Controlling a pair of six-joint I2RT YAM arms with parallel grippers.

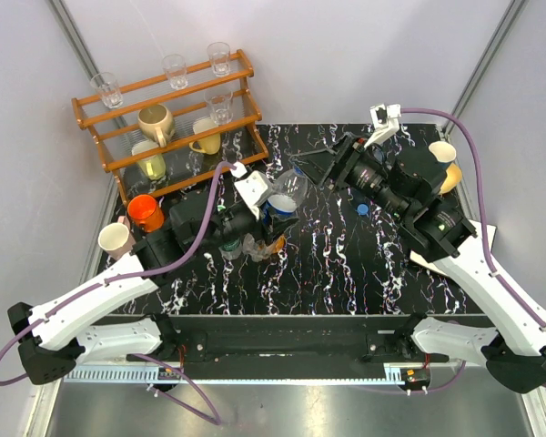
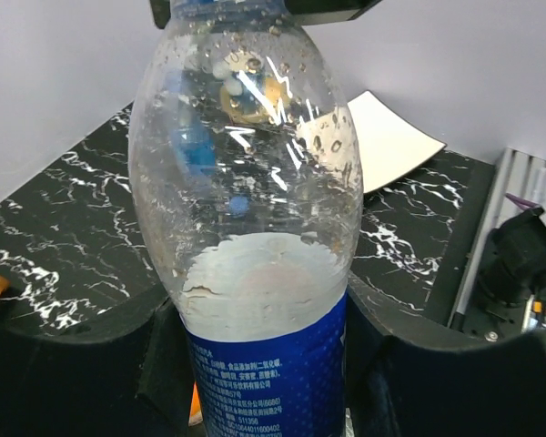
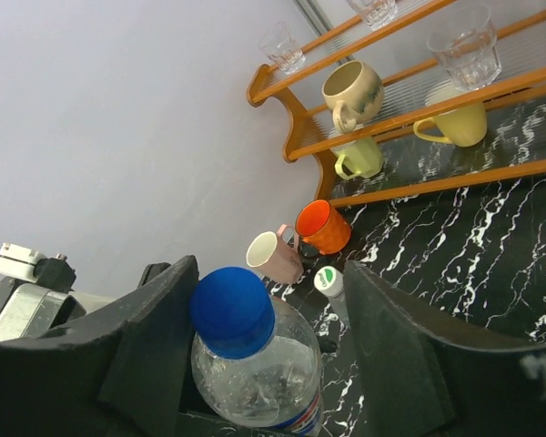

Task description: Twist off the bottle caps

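- Clear bottle with blue label [image 2: 255, 228]: over the middle of the marble table [image 1: 346, 273], tilted, neck towards the right arm. Droplets cling inside the clear wall. We cannot tell whether its base touches the table.
- Blue cap [image 3: 232, 309]: sits on the neck of this bottle.
- Left gripper [image 1: 271, 208]: clamped on the bottle's body at the label, one finger on each side.
- Right gripper [image 3: 266, 308]: jaws spread around the cap. One finger [image 3: 150, 341] is just beside it or touching, we cannot tell which. The other finger [image 3: 400, 355] stands clearly apart from it.
- Second bottle [image 3: 329, 282]: near the held bottle on the left arm's side. Only its green-and-white top shows.
- Clutter [image 1: 259, 246] under the left wrist, just beside the held bottle: clear and orange shapes, too hidden to tell apart.
- Small blue round piece [image 1: 362, 208]: lies on the table on the right arm's side of the bottle.
- Orange mug [image 1: 146, 212] and pink mug [image 1: 116, 239]: well apart from the bottle, beyond the left arm.
- Wooden rack [image 1: 164, 118]: farther off than the mugs, holding mugs and glasses.
- White flat sheet [image 2: 391, 137]: behind the bottle in the left wrist view, partly covered by it.
- Left wrist view cuts off both the cap and the base.
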